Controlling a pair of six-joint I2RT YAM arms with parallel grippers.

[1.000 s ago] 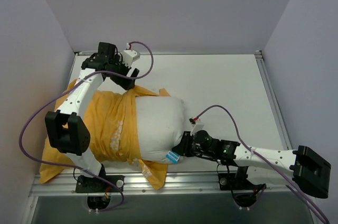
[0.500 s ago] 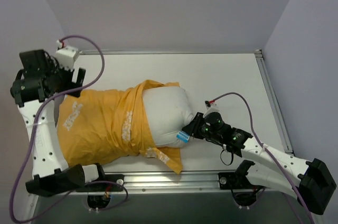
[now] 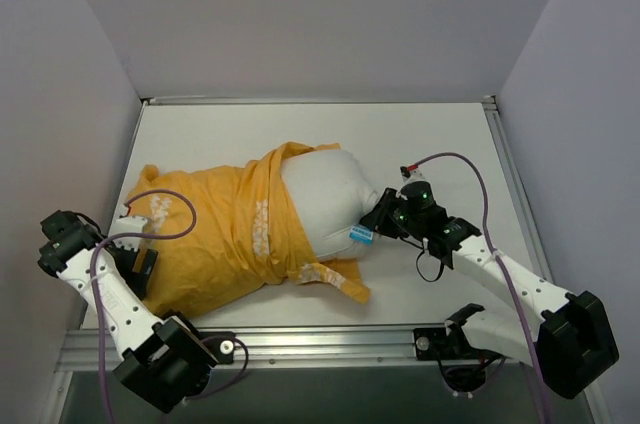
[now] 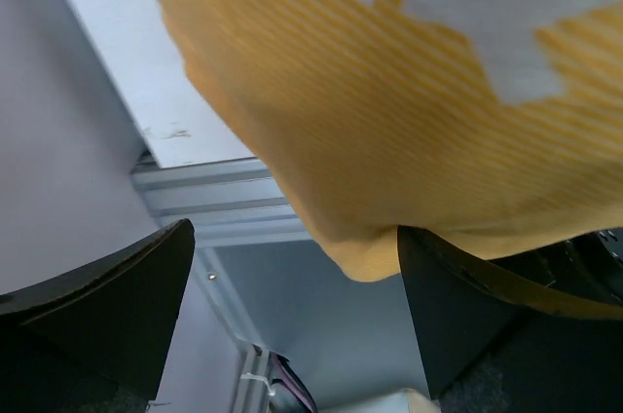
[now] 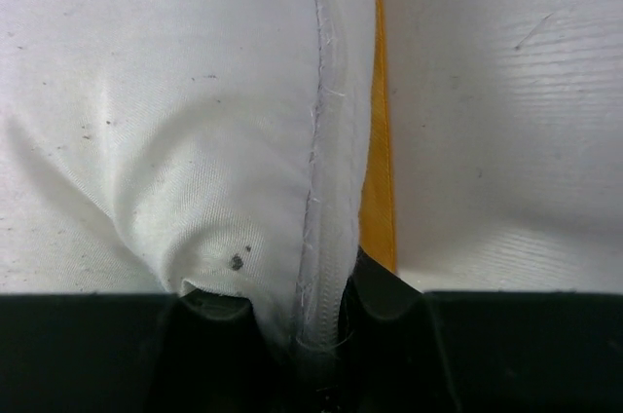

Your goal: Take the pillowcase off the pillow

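The white pillow (image 3: 325, 194) lies mid-table with its left part still inside the orange pillowcase (image 3: 205, 234), which trails off to the left. A small blue tag (image 3: 362, 235) marks the pillow's near right corner. My right gripper (image 3: 377, 223) is shut on that corner. In the right wrist view the pillow (image 5: 175, 111) has its seam pinched in the gripper (image 5: 321, 330), with a strip of the pillowcase (image 5: 378, 140) beside it. My left gripper (image 3: 143, 262) stands open at the pillowcase's near left end. In the left wrist view the pillowcase (image 4: 389, 111) hangs over the gripper (image 4: 292, 320), and its corner touches the right finger.
The table's metal front rail (image 3: 330, 344) runs along the near edge, and the rail (image 4: 214, 204) also shows under the fabric. Grey walls close in the left, back and right. Bare white tabletop (image 3: 420, 144) lies behind and right of the pillow.
My left arm has swung from the back of the pillowcase, round the far left, down to its near left end. The right gripper has drawn the pillow's corner backward and a little rightward; the pillowcase now stretches less far left.
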